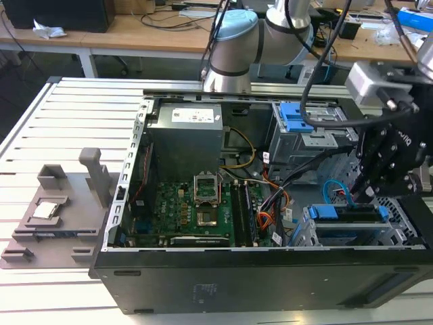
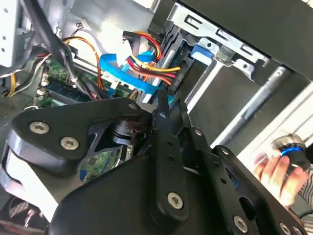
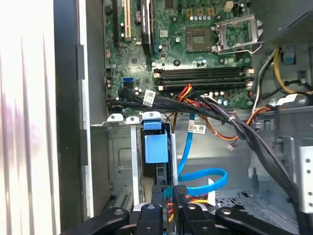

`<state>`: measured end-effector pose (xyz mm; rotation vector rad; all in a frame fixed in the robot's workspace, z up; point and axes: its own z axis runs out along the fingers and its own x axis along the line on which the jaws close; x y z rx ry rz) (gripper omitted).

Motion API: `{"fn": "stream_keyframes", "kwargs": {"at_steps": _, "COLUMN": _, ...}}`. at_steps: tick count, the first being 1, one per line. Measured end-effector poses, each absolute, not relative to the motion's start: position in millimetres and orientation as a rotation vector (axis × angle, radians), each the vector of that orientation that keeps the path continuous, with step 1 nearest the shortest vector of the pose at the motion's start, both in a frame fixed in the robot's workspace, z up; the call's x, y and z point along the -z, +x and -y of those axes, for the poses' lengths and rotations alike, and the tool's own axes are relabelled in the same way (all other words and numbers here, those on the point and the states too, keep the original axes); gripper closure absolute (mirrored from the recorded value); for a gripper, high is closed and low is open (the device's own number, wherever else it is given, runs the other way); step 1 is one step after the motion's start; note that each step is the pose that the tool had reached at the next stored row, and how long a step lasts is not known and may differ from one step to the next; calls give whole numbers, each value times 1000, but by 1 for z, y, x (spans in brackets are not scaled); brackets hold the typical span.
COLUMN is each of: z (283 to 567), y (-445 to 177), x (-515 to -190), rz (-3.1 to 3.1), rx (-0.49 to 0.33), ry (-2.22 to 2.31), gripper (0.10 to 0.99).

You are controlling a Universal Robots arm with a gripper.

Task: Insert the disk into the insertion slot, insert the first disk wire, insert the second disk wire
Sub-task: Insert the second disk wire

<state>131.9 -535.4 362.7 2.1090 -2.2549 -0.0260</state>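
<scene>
Black robot gripper [image 1: 357, 193] hangs over the boxy silver-grey sheet-metal drive cage [image 1: 399, 233], at exterior view's right, near side of the open PC case [image 1: 270, 274]. Blue-framed disk [image 1: 348, 215] sits in a bay. Fingers [image 3: 179, 196] look part open at the thin light-blue flat cable [image 3: 208, 175] w/ dark plug, beside the disk end; exact grip hard to tell.

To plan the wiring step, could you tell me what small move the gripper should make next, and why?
Probably a slight advance toward the disk's end. The disk already sits in the slot, the gripper hangs just off it, and the blue cable has its dark plug end right at the gripper, seemingly not yet seated.
</scene>
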Motion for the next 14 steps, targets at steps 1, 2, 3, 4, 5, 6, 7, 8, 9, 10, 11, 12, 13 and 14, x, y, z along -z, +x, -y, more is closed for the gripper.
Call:
{"fn": "stream_keyframes", "kwargs": {"at_steps": 1, "z": 535, "y": 132, "x": -367, "rz": 2255, "rx": 26, "ry": 2109, "gripper": 863}}
{"fn": "stream_keyframes", "kwargs": {"at_steps": 2, "z": 534, "y": 132, "x": -377, "rz": 2255, "rx": 26, "ry": 2109, "gripper": 980}}
{"fn": "stream_keyframes", "kwargs": {"at_steps": 3, "z": 533, "y": 132, "x": -385, "rz": 2255, "rx": 26, "ry": 2109, "gripper": 980}}
{"fn": "stream_keyframes", "kwargs": {"at_steps": 4, "z": 533, "y": 132, "x": -389, "rz": 2255, "rx": 26, "ry": 2109, "gripper": 980}}
{"fn": "stream_keyframes", "kwargs": {"at_steps": 5, "z": 533, "y": 132, "x": -391, "rz": 2255, "rx": 26, "ry": 2109, "gripper": 980}}
{"fn": "stream_keyframes", "kwargs": {"at_steps": 6, "z": 533, "y": 132, "x": -392, "rz": 2255, "rx": 26, "ry": 2109, "gripper": 980}}
{"fn": "stream_keyframes", "kwargs": {"at_steps": 7, "z": 533, "y": 132, "x": -392, "rz": 2255, "rx": 26, "ry": 2109, "gripper": 980}}
{"fn": "stream_keyframes", "kwargs": {"at_steps": 8, "z": 533, "y": 132, "x": -392, "rz": 2255, "rx": 26, "ry": 2109, "gripper": 980}}
{"fn": "stream_keyframes", "kwargs": {"at_steps": 9, "z": 533, "y": 132, "x": -392, "rz": 2255, "rx": 26, "ry": 2109, "gripper": 980}}
{"fn": "stream_keyframes", "kwargs": {"at_steps": 10, "z": 533, "y": 132, "x": -393, "rz": 2255, "rx": 26, "ry": 2109, "gripper": 980}}
{"fn": "stream_keyframes", "kwargs": {"at_steps": 11, "z": 533, "y": 132, "x": -393, "rz": 2255, "rx": 26, "ry": 2109, "gripper": 980}}
{"fn": "stream_keyframes", "kwargs": {"at_steps": 12, "z": 533, "y": 132, "x": -393, "rz": 2255, "rx": 26, "ry": 2109, "gripper": 980}}
{"fn": "stream_keyframes", "kwargs": {"at_steps": 13, "z": 533, "y": 132, "x": -393, "rz": 2255, "rx": 26, "ry": 2109, "gripper": 980}}
{"fn": "stream_keyframes", "kwargs": {"at_steps": 14, "z": 533, "y": 132, "x": -393, "rz": 2255, "rx": 26, "ry": 2109, "gripper": 980}}
